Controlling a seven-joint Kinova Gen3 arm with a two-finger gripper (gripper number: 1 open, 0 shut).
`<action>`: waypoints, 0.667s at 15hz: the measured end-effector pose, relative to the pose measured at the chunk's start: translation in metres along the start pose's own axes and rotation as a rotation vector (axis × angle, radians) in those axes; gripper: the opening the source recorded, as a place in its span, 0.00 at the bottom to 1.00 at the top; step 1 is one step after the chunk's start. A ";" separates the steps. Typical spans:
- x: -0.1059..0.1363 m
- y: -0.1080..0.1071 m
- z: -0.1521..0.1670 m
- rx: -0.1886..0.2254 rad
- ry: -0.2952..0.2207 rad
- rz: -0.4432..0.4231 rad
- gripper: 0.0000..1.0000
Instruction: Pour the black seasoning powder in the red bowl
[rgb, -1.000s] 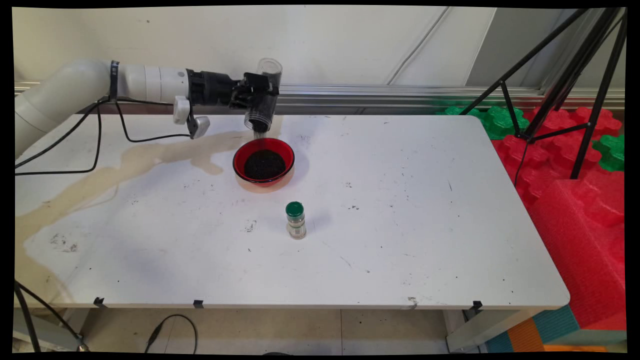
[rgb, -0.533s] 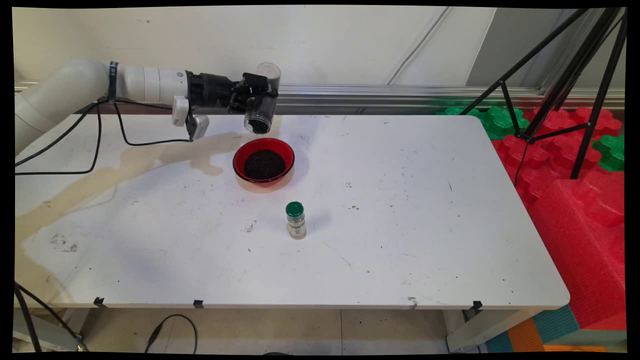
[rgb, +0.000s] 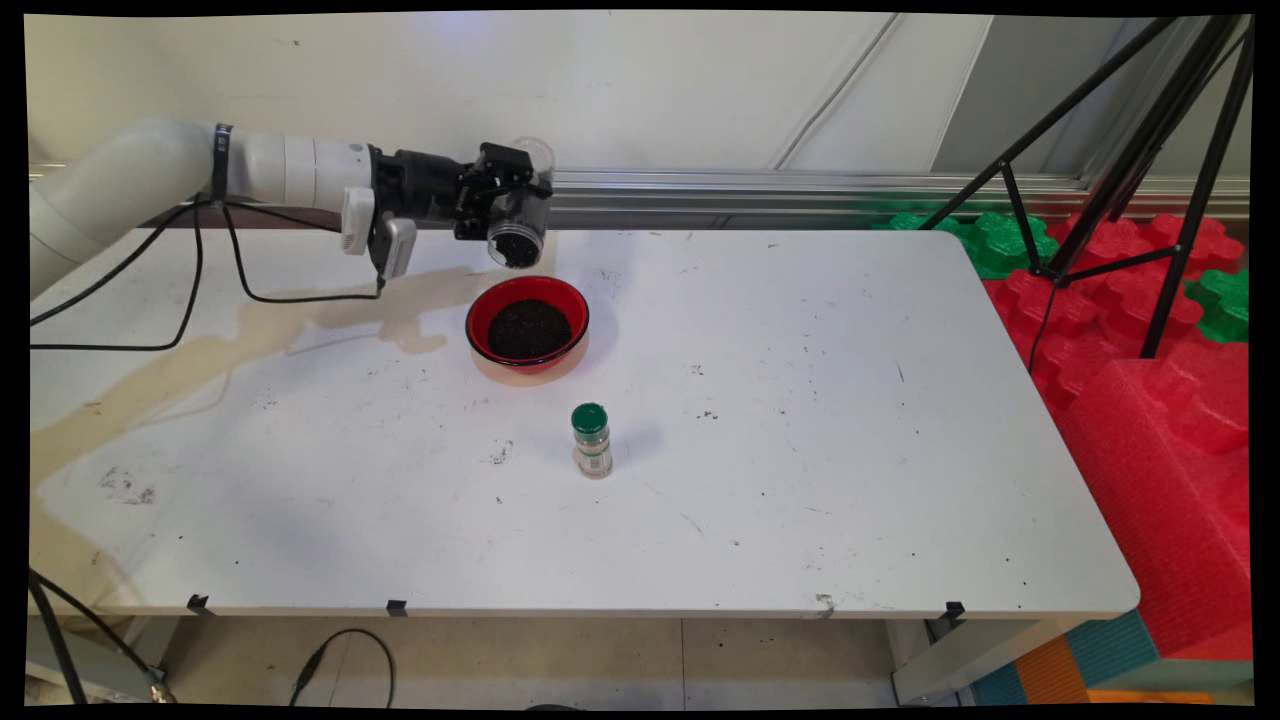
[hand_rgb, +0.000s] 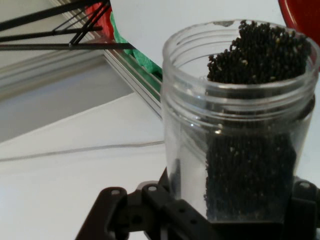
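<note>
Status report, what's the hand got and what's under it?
Hand shut on clear jar, tipped, dark seeds inside. Red bowl of seeds just below. Green-capped spice bottle stands apart, nearer the camera.

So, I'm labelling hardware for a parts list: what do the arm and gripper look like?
The arm is white, built of rounded tubular links with a dark band round one. Black cables hang from it. A small white module sits at the wrist. The gripper is a black two-finger linkage.

No legible text — none anywhere.

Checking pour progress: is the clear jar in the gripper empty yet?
Not empty. The clear jar, tipped on its side, has black grains inside.
</note>
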 end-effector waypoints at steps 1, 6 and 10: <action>0.000 0.000 -0.001 -0.002 0.002 -0.032 0.00; 0.001 -0.003 -0.004 -0.008 0.018 -0.204 0.00; 0.002 -0.008 -0.008 -0.007 0.031 -0.381 0.00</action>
